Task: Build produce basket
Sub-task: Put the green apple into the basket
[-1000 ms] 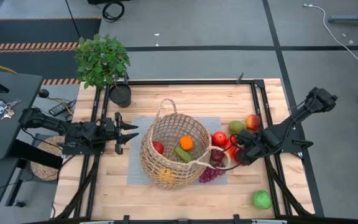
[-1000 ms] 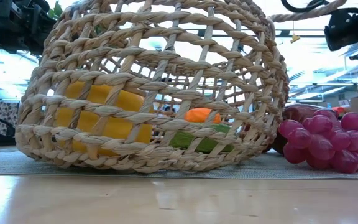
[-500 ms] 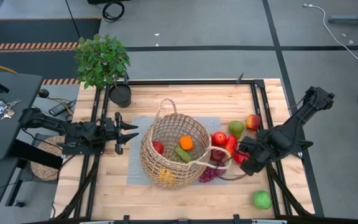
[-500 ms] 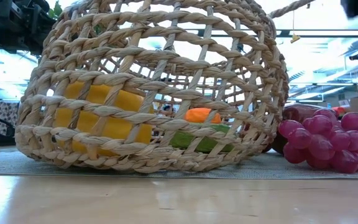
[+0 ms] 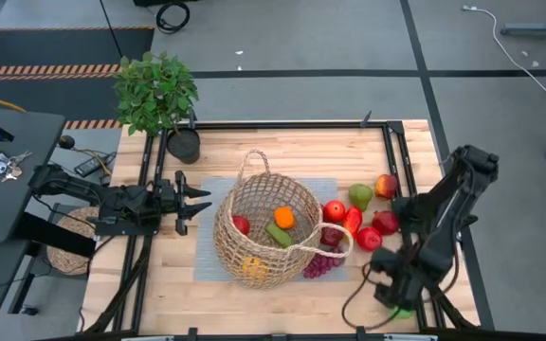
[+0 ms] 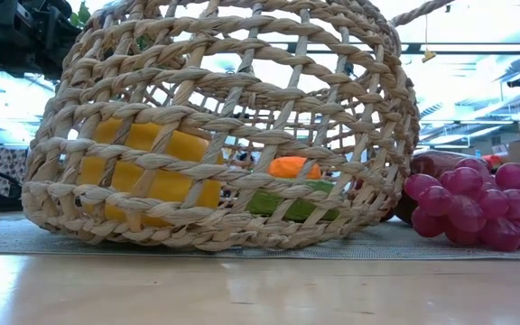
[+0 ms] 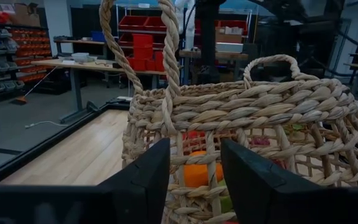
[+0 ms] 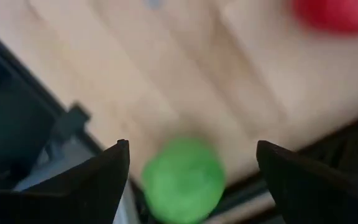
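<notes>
While the left gripper (image 5: pixel 195 201) sits parked just off the left side of the basket (image 5: pixel 266 226), its jaws are partway apart and holding nothing. In the left wrist view its two dark fingers (image 7: pixel 143 180) frame the wicker wall, with the orange (image 7: pixel 202 173) showing through the weave right in the gap between them and one loop handle (image 7: pixel 140 53) rising above them

Going rightward, the basket stands on a grey mat (image 5: pixel 210 244) mid-table. Inside it from above: a red apple (image 5: pixel 242 224), a green piece (image 5: pixel 279 235), the orange and a yellow piece (image 5: pixel 253 267) near the front wall. In the low view the yellow one (image 6: pixel 144 176) fills the left of the weave, and the grapes (image 6: pixel 477 207) lie on the mat just outside the basket's right side

Right of the basket is the loose pile: grapes (image 5: pixel 319 266) touching the wall, a red apple (image 5: pixel 335 211), a long red pepper (image 5: pixel 352 221), a green pear-ish piece (image 5: pixel 360 195), a red-yellow apple (image 5: pixel 386 186), plus two more red ones (image 5: pixel 376 230)

Far right, the right gripper (image 5: pixel 398 296) hangs over the table's front-right corner, jaws spread wide and empty. A green apple (image 8: pixel 183 180) lies below and between the fingers (image 8: pixel 89 183), not touched by either, near the dark table frame. Something red (image 8: pixel 337 14) sits beyond the jaws, too blurred to say which piece
</notes>
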